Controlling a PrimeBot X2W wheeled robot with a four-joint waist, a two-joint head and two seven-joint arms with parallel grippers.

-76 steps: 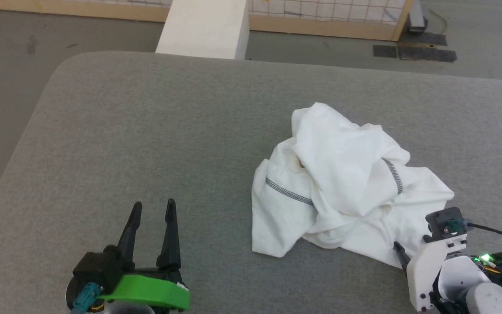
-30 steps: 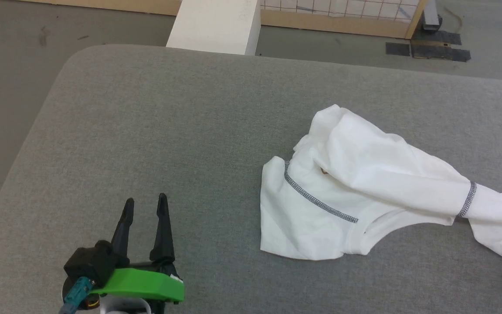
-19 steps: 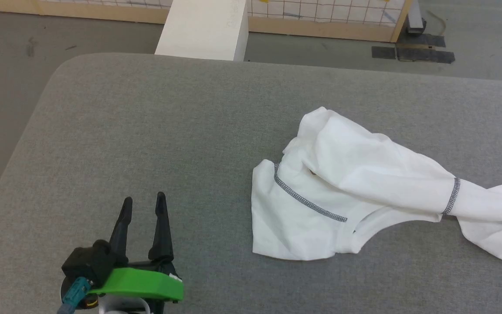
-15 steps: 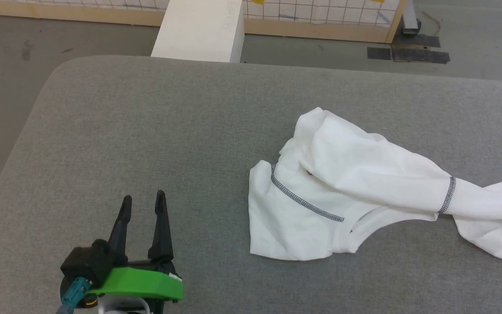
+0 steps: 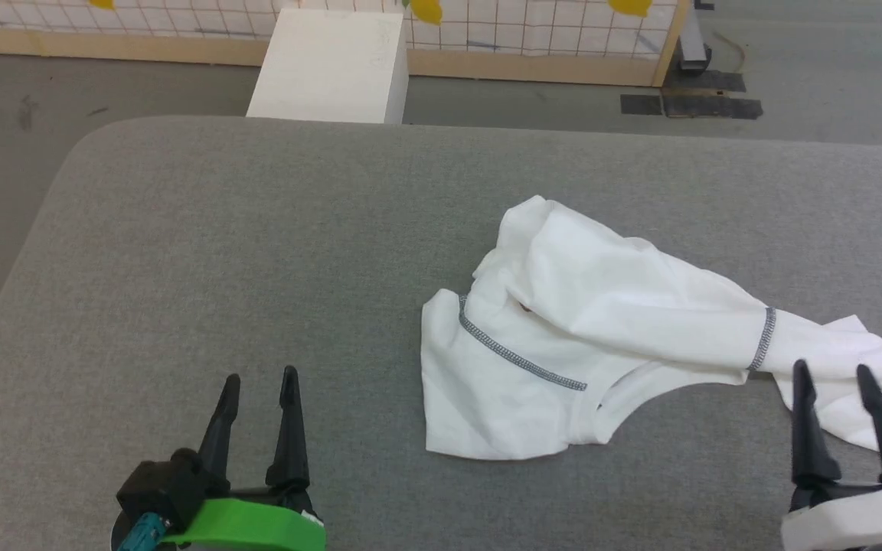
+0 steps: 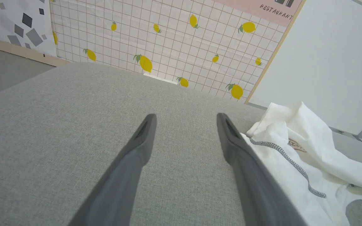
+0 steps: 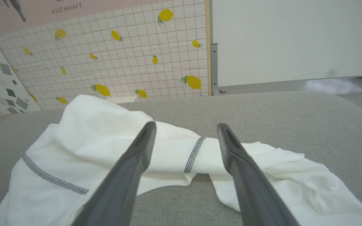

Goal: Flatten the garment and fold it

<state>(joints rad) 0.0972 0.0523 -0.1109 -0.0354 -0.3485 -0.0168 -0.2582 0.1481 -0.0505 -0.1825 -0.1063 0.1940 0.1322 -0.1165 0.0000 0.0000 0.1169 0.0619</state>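
The white garment lies crumpled on the right half of the grey table, one part stretched out toward the right edge. Grey stitched seams cross it, and a small brown-bordered patch peeks from a fold. My left gripper stands open at the lower left, well clear of the cloth, which lies just right of it in the left wrist view. My right gripper is open at the lower right, its tips over the stretched end; the garment spreads beneath the empty fingers.
A rigid white box stands on the floor beyond the table's far edge. Behind it runs a tiled lemon-print panel with a wooden frame. The table's left half is bare grey fabric; its rounded far-left corner drops to the floor.
The garment was pulled out of a crumpled heap toward the right and let go. My right gripper has come back into view, open, at the lower right. The head camera shifted.
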